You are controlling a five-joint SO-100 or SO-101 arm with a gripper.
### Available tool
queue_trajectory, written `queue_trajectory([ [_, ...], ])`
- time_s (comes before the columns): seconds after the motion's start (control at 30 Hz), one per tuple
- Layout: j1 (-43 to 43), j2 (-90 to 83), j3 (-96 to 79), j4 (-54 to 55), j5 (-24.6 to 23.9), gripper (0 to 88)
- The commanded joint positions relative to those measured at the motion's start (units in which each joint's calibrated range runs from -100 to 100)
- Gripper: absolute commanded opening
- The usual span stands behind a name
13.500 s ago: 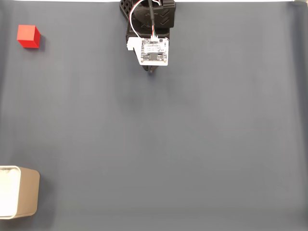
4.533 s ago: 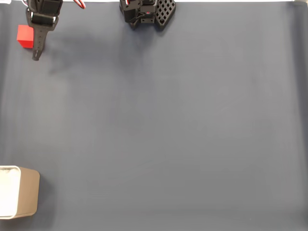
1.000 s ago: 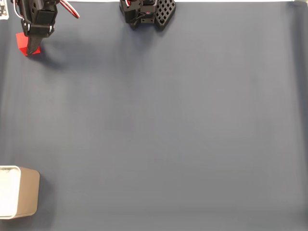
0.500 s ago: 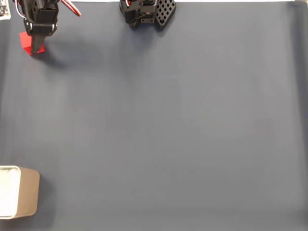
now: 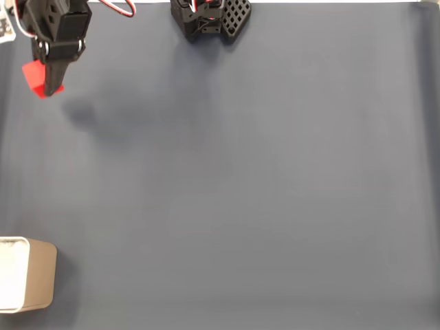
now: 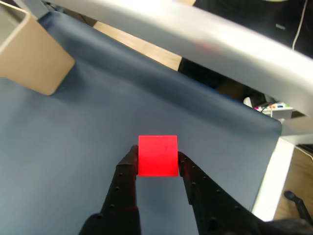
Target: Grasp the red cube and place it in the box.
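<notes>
Carrying now, we'd say: our gripper (image 6: 157, 159) is clamped on the red cube (image 6: 157, 155), up in the fixed view's top-left corner. Next we need a long swing to the box (image 5: 40, 283) at bottom-left, then let go over its opening. Box is cropped by the frame edge, and the arm hides most of the cube from above.

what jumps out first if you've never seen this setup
The red cube, bright against the dark blue mat, sits clamped between the black jaws of the gripper in the wrist view. In the fixed view it is at upper left, while the beige box waits at the lower left edge.
</notes>
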State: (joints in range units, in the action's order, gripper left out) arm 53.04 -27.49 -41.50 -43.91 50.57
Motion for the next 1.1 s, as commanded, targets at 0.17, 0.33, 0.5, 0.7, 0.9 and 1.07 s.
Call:
queue_trajectory([
  [0.17, -9.3, 4.0, 19.3, -3.1, -0.3, 0.0],
  [0.33, -13.8, 9.5, 27.8, -4.2, -0.2, 0.0],
  [0.5, -17.4, 15.0, 35.0, -4.2, -0.2, 0.0],
  [0.7, -19.7, 23.2, 45.7, -4.4, -0.2, 0.0],
  [0.9, -20.7, 31.7, 57.7, -4.4, -0.3, 0.0],
  [1.07, -21.0, 37.7, 65.3, -4.4, -0.8, 0.0],
])
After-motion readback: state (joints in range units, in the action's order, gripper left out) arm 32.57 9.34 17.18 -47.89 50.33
